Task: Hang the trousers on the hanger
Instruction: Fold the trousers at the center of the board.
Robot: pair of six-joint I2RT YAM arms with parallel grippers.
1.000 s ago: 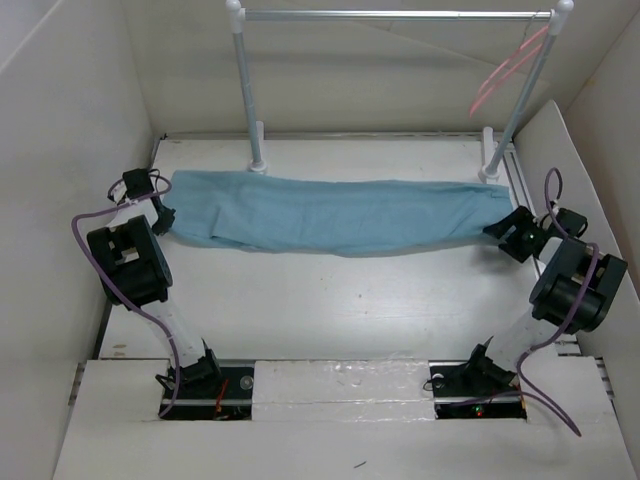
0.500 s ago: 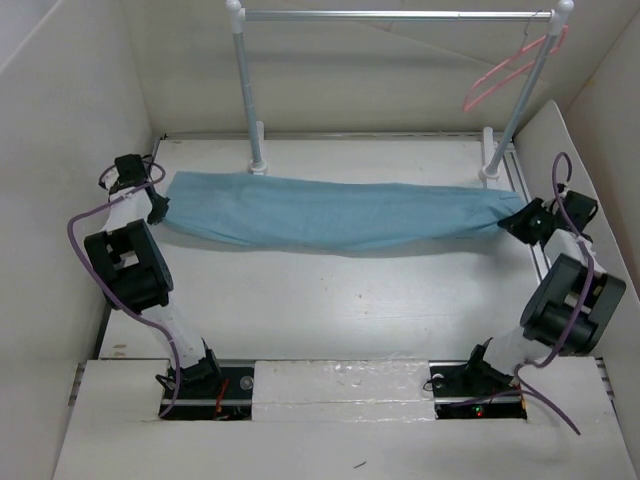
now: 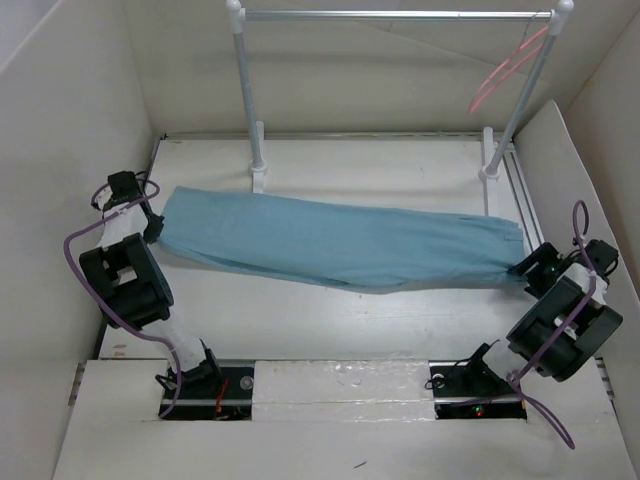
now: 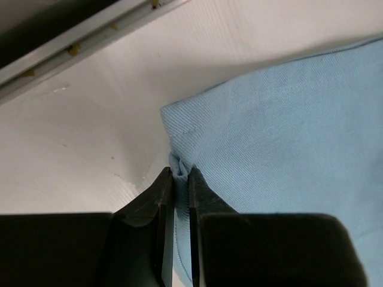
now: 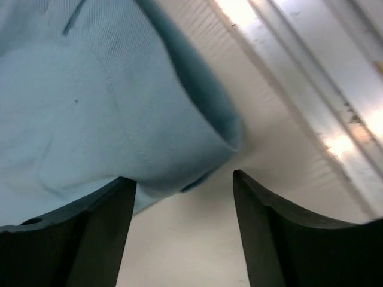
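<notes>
Blue trousers (image 3: pixel 340 243): left fingers (image 4: pixel 152 206) pinching, right fingers (image 5: pixel 96 239) apart.

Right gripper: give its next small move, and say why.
Probably close the right gripper on the trousers. Its jaws stand open with the cloth's folded end just between them, while the left gripper is shut on the opposite corner.

I've watched the trousers (image 3: pixel 340 243) slide toward 6 o'clock across the worktop (image 3: pixel 330 325), their 3 o'clock end farthest, with the right gripper (image 3: pixel 525 268) drawn back that way alongside the hem.
</notes>
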